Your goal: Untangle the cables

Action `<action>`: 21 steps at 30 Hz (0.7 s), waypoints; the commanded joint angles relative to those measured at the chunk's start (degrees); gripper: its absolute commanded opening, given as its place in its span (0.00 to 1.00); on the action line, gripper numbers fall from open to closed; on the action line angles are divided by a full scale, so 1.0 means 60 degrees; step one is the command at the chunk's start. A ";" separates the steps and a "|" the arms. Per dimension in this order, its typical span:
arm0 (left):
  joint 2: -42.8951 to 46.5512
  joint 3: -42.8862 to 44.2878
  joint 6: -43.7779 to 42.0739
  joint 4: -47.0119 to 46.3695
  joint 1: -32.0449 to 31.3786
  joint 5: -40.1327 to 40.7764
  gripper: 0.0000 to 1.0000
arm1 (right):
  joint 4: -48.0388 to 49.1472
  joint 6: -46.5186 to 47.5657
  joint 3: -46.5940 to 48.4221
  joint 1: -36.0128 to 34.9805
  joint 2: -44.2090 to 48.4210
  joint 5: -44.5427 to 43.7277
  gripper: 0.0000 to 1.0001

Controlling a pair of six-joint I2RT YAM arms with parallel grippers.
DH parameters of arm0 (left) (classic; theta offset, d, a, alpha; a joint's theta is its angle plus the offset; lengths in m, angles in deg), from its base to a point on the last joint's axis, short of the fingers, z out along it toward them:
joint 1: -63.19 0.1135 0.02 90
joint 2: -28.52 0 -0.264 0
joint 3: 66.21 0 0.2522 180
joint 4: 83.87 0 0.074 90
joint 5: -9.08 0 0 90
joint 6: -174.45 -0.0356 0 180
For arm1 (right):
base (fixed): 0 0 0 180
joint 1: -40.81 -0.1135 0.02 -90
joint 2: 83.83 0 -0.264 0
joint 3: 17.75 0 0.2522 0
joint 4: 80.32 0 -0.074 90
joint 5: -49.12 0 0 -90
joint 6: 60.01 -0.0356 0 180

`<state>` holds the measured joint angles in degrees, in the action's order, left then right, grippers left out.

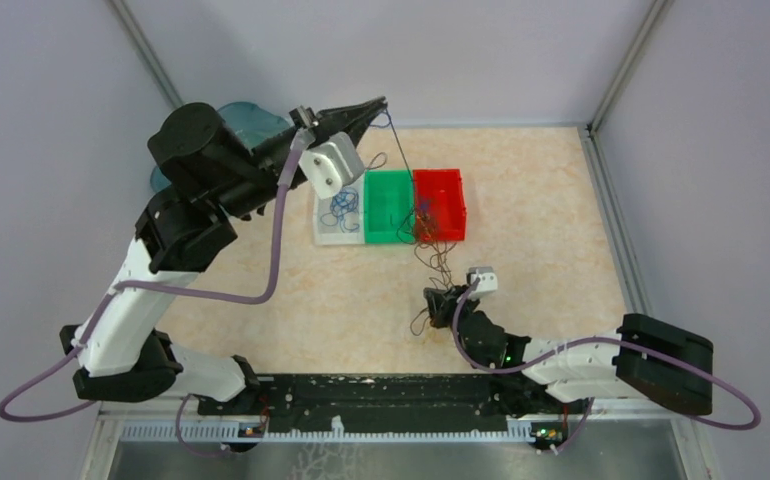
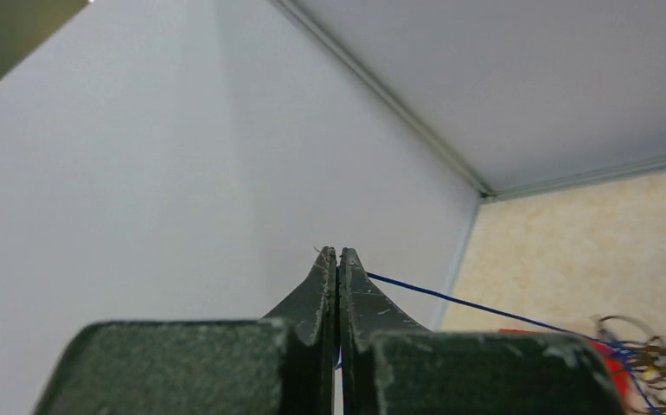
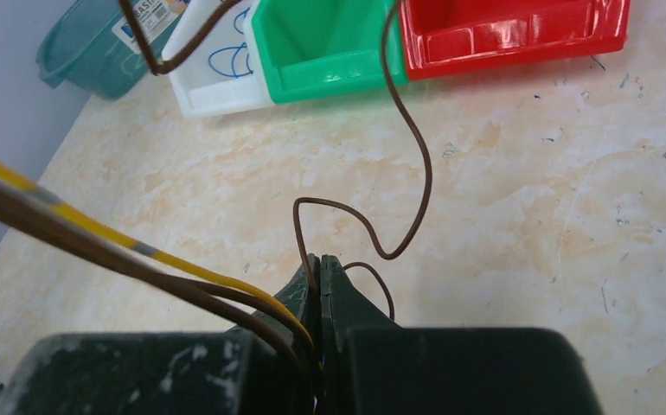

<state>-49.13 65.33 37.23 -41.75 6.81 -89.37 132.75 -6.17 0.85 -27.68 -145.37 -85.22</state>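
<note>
Aloft, our left gripper [image 2: 338,259] pinches the blue wire [image 2: 485,309]; our right gripper [image 3: 320,270] clamps a brown wire [image 3: 416,164] and a yellow wire [image 3: 96,232]. We cannot separate strands in the tangle [image 1: 423,215] at the red bin [image 1: 447,188].

- Probably a robotics lab cell: plain pale walls [image 1: 721,150] box in a marbled table [image 1: 541,250].
- Beyond the right hand [image 1: 437,298], white, green and red sorting bins [image 1: 387,198]; teal tub [image 1: 251,120] near the left hand [image 1: 380,103].
</note>
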 commanded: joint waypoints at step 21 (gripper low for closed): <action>0.1758 -0.2580 -0.0644 -0.2249 -0.0022 -0.0385 0.00 | -0.2128 0.1986 0.1676 -0.0027 0.2353 0.2158 0.76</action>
<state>-41.24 54.34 29.05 -61.60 6.68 -86.62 121.93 -2.22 2.97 -27.68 -140.51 -80.17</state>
